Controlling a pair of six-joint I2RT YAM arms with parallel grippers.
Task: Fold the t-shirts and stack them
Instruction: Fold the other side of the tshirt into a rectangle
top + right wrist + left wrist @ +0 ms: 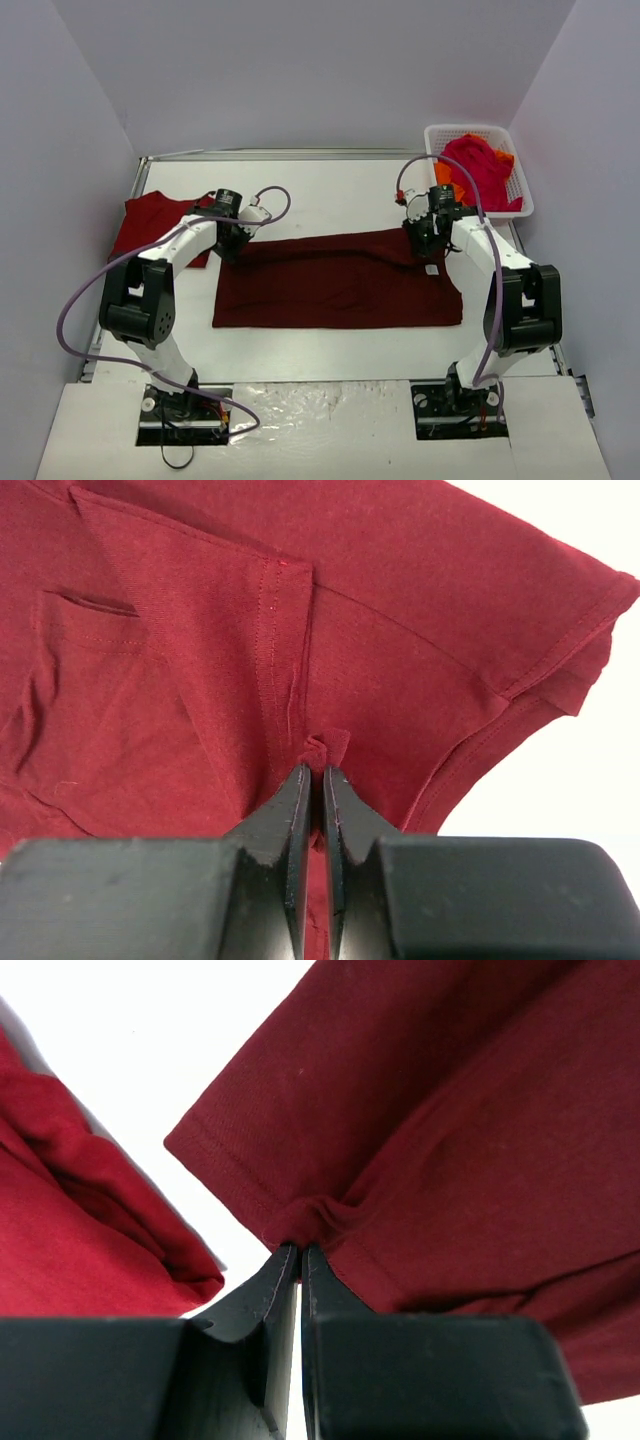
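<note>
left gripper (300,1248): jaws pressed together on a small pucker of dark cloth, beside a stitched sleeve hem at the shirt's far left end.
right gripper (320,770): jaws also clamped on a pinch of the same cloth, close to a double-stitched hem at the far right end.
maroon t-shirt (340,285): lies lengthwise across the middle of the table (330,195), between the two arms. its far long edge is taken at both ends and its near edge lies flat.
brighter red t-shirt (150,225): lies at the far left of the table, near the left gripper, with a strip of bare table between it and the maroon one.
white lattice basket (470,128): sits at the far right corner and holds a crimson shirt (480,165) heaped over an orange shirt (450,182).
step in hand: likely a lengthwise fold of the maroon shirt. both grips are set and the far edge is not yet carried over.
next move calls for: both arms rising together, then drawing the far edge toward the near edge at an even pace, with the cloth taut between them so the crease runs straight.
risk: each pinch is thin and could slip if one arm leads.
</note>
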